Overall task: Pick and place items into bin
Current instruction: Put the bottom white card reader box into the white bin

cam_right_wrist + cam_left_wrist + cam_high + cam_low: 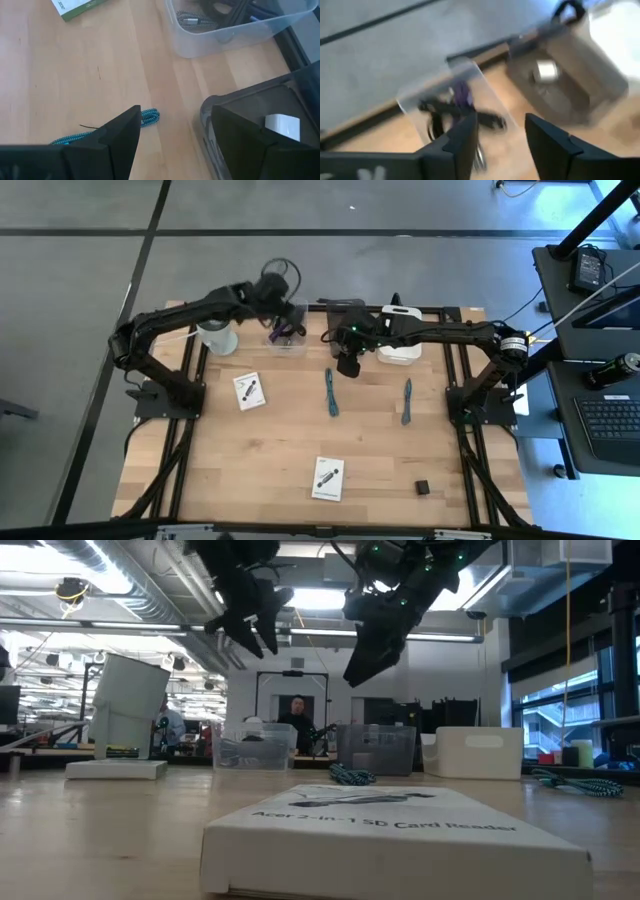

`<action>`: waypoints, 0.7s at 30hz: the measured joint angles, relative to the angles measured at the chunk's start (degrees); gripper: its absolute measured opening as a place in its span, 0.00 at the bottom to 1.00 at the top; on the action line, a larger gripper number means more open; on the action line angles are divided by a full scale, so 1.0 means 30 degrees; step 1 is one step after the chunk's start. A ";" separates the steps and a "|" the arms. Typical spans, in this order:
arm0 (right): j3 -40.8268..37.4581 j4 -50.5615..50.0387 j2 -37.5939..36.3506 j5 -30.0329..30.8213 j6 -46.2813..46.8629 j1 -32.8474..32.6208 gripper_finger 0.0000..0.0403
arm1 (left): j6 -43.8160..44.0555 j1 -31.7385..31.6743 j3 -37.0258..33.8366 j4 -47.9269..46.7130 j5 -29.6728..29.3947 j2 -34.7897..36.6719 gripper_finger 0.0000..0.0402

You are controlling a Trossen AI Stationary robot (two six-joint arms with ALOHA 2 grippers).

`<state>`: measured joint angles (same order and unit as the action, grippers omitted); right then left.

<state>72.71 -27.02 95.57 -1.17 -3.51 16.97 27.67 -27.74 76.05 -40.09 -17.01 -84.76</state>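
Observation:
My left gripper [278,302] [502,135] hangs open above the clear bin [287,332] [451,95] at the table's far side, with nothing between its fingers. Inside that bin lie a purple strap [463,95] and a black cable [440,107]. My right gripper [348,362] [175,135] stands open in the air over the far end of a teal strap [331,392] [145,117] that lies flat on the wood. A grey-teal strap [407,402], two white cards [250,390] [327,478] and a small black cube [423,486] lie loose on the table.
A dark bin [345,308] [260,110] holding a white object [282,125] stands beside the clear one. A white box [400,345] sits to its right and a white cup [217,335] to the left of the clear bin. Bare wood lies between the loose items.

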 joint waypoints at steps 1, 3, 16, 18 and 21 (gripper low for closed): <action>0.0000 -0.0061 -0.0004 0.0000 0.0037 0.0000 0.61 | 0.0339 0.0613 -0.0006 -0.0413 -0.0224 -0.0013 0.36; 0.0000 -0.0358 -0.0015 0.0000 0.0076 0.0000 0.61 | 0.1116 0.1843 -0.0006 -0.0718 -0.0374 -0.0013 0.29; 0.0000 -0.4681 -0.0029 0.0620 0.5705 -0.1138 0.42 | 0.4847 0.8328 -0.3563 -0.0524 0.0012 -0.0013 0.00; 0.0000 -0.5122 -0.0029 0.0524 0.7031 -0.2034 0.34 | 0.5332 0.9065 -0.4240 -0.0370 0.0009 0.0077 0.00; 0.0000 -0.5657 -0.0029 0.1297 0.9415 -0.3714 0.21 | 0.5907 1.0239 -0.5211 0.0265 -0.0015 0.0516 0.00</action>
<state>72.71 -43.99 95.48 2.72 24.73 5.83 45.39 2.98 60.41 -39.29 -17.06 -83.21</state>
